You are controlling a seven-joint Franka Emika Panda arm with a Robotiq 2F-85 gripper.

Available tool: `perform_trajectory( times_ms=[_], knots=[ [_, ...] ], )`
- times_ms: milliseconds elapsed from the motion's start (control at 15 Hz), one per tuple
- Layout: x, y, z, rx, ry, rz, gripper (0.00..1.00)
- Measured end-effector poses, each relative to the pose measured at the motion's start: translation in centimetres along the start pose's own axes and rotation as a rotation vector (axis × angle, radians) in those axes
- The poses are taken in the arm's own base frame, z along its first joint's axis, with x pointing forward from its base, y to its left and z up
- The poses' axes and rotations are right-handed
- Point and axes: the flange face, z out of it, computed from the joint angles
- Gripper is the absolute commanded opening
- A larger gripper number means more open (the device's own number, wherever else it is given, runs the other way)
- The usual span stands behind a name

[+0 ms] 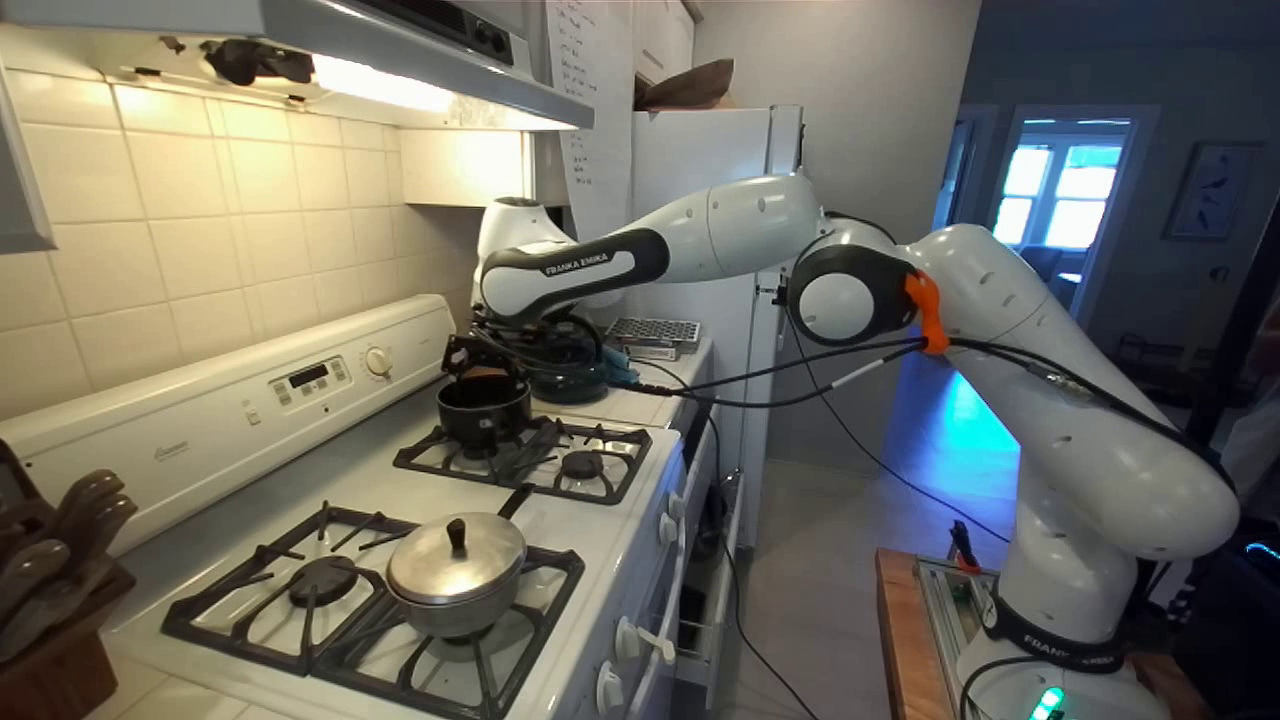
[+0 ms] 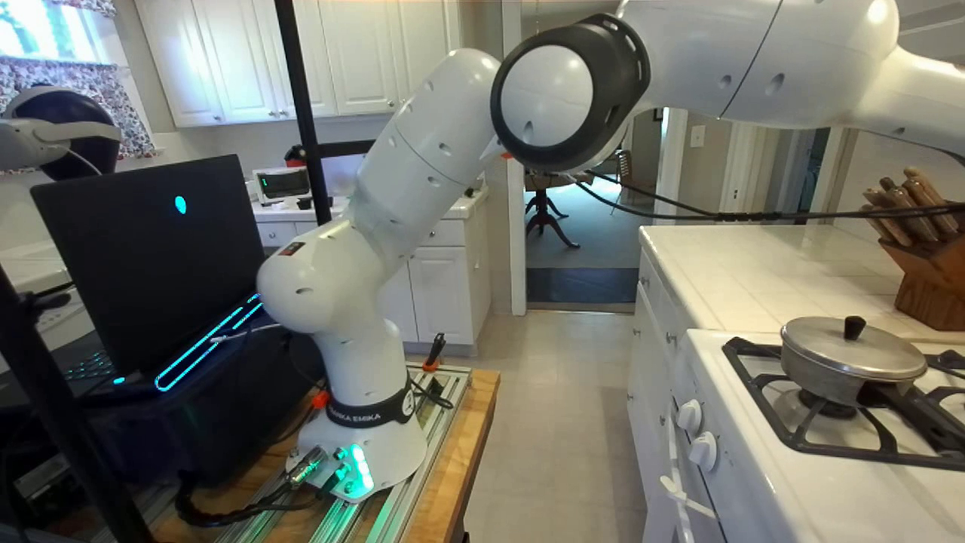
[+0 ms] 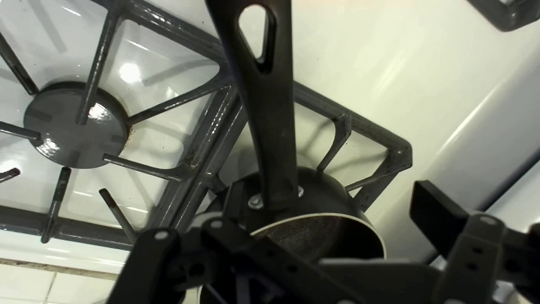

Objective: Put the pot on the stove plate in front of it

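The black pot [image 1: 485, 408] stands upright on the far rear grate in an exterior view. In the wrist view the pot [image 3: 325, 190] shows its pale rim, dark inside and a handle [image 3: 274, 105] pointing up the picture. My gripper [image 3: 335, 202] is open above the pot. One finger overlaps the pot wall beside the handle base; the other is apart, past the far side. I cannot tell whether the first touches. Gripper parts hide the pot's lower part. The stove plate in front [image 1: 582, 465] carries nothing; it also shows in the wrist view [image 3: 76, 126]. An exterior view shows neither pot nor gripper.
A silver lidded pan [image 1: 457, 570] stands on the near front burner, also in an exterior view [image 2: 852, 358]. A dark kettle [image 1: 567, 378] is close behind the pot. The stove's back panel [image 1: 220, 420], the range hood [image 1: 480, 75] and a knife block [image 1: 60, 600] border the stove.
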Motion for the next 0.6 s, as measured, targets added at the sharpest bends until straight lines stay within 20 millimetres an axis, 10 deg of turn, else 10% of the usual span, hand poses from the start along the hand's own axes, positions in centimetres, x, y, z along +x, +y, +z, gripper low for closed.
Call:
perform_trajectory(
  times_ms=[600],
  knots=[
    [-3.3,3.4,-4.8,-0.015,-0.111,-0.297,1.00]
  ],
)
